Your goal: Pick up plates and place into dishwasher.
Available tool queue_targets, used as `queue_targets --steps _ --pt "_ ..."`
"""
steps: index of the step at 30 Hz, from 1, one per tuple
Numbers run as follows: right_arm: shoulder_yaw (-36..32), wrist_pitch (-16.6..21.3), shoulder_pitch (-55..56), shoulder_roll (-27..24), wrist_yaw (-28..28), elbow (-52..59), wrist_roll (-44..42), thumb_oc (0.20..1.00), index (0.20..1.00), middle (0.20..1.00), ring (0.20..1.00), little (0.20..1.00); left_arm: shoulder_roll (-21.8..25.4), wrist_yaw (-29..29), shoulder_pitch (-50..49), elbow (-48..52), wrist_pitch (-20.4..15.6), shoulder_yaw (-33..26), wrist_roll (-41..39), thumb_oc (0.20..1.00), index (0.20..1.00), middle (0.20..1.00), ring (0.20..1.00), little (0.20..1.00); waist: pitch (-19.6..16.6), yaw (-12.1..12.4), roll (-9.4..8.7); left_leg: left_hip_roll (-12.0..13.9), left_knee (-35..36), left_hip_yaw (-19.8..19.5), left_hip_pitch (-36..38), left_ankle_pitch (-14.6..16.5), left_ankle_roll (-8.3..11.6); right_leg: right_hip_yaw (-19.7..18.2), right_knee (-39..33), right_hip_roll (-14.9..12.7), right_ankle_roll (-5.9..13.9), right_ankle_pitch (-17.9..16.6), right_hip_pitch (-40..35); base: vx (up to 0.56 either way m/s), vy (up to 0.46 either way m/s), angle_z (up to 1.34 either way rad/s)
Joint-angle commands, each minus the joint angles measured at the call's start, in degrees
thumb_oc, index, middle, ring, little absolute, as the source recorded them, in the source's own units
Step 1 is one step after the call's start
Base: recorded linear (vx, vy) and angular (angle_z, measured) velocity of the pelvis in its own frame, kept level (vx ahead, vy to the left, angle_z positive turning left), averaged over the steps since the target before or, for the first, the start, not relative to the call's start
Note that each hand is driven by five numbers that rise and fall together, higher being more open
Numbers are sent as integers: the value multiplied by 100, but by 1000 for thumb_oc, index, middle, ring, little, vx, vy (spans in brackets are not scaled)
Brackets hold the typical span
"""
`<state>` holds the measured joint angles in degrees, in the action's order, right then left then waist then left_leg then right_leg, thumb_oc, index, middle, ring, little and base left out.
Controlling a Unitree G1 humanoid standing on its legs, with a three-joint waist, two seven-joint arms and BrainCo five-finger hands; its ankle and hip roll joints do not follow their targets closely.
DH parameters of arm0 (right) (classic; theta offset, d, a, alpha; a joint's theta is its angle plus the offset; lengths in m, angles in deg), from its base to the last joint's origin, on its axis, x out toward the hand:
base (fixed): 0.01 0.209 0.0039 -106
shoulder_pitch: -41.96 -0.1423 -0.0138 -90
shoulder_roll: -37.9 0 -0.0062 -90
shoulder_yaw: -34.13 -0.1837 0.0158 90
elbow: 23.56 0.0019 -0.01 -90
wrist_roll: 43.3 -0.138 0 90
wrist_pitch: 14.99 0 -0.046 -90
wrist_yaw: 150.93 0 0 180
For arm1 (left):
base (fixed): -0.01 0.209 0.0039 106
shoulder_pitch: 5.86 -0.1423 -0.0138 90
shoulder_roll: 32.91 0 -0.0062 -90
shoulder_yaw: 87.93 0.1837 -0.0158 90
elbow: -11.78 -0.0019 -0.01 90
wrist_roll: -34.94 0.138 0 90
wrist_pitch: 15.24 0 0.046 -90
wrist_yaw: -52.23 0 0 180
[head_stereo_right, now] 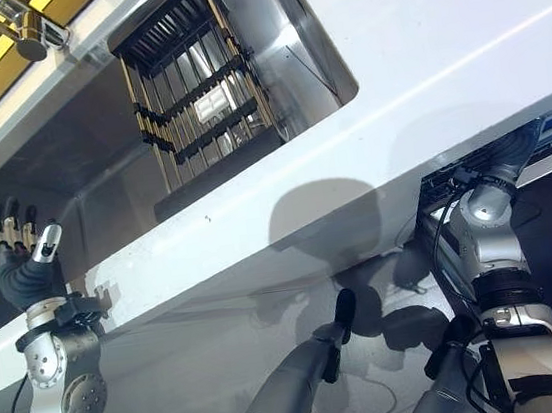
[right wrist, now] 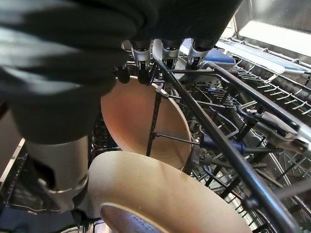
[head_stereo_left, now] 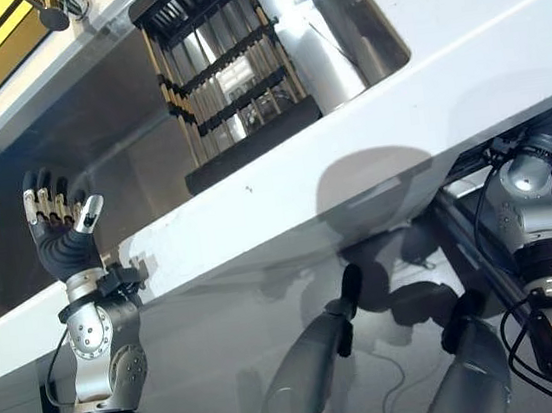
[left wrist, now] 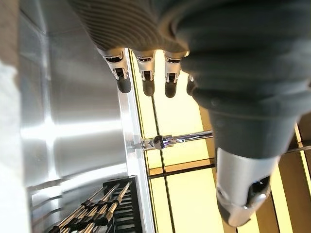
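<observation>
Right wrist view shows the right hand [right wrist: 73,97] inside the dishwasher rack [right wrist: 233,145], its fingers [right wrist: 142,58] reaching down to the rim of a tan plate [right wrist: 141,121] standing on edge between the wires; whether they grip that rim I cannot tell. A second plate [right wrist: 160,194] lies nearer, just beside the thumb. Left eye view shows the left hand [head_stereo_left: 60,228] raised over the sink [head_stereo_left: 96,138], fingers straight and spread, holding nothing. A black drying rack [head_stereo_left: 229,71] sits in the sink, and a faucet [head_stereo_left: 55,10] stands at its far edge.
</observation>
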<state>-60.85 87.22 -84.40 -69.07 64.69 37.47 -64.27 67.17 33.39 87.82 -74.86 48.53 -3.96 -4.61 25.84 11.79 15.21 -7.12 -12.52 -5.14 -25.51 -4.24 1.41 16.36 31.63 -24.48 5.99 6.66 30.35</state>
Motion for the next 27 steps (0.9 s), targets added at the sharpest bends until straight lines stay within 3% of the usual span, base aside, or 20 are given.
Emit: queue_targets --steps 1,13,19,27 --pt "339 481 -1097 -125 -48 481 152 1000 1000 1000 1000 1000 324 -60 163 394 -365 -215 30 1000 1000 1000 1000 1000 396 109 153 -84 -680 389 -108 595 -99 -487 -1366 -69 278 -1020 -368 -41 -32 -2" --pt "201 734 -445 63 189 558 -9 1000 1000 1000 1000 1000 271 -528 578 235 -428 82 400 1000 1000 1000 1000 1000 396 -548 19 20 -531 642 57 690 -139 -1092 -1904 204 235 -1366 -270 -37 -2 -24" --pt "178 866 -221 105 389 505 -76 1000 1000 1000 1000 1000 310 -694 861 120 -382 186 521 1000 1000 1000 1000 1000 396 -886 13 35 -534 743 139 782 -142 -1546 -2107 340 206 -1474 -257 -9 -26 -41" --pt "42 824 48 0 571 508 -2 1000 1000 1000 1000 1000 353 -809 1147 32 -301 246 571 1000 1000 1000 1000 1000 396 -1233 44 77 -507 963 369 876 -125 -1839 -2288 368 221 -1562 -398 14 14 -36"
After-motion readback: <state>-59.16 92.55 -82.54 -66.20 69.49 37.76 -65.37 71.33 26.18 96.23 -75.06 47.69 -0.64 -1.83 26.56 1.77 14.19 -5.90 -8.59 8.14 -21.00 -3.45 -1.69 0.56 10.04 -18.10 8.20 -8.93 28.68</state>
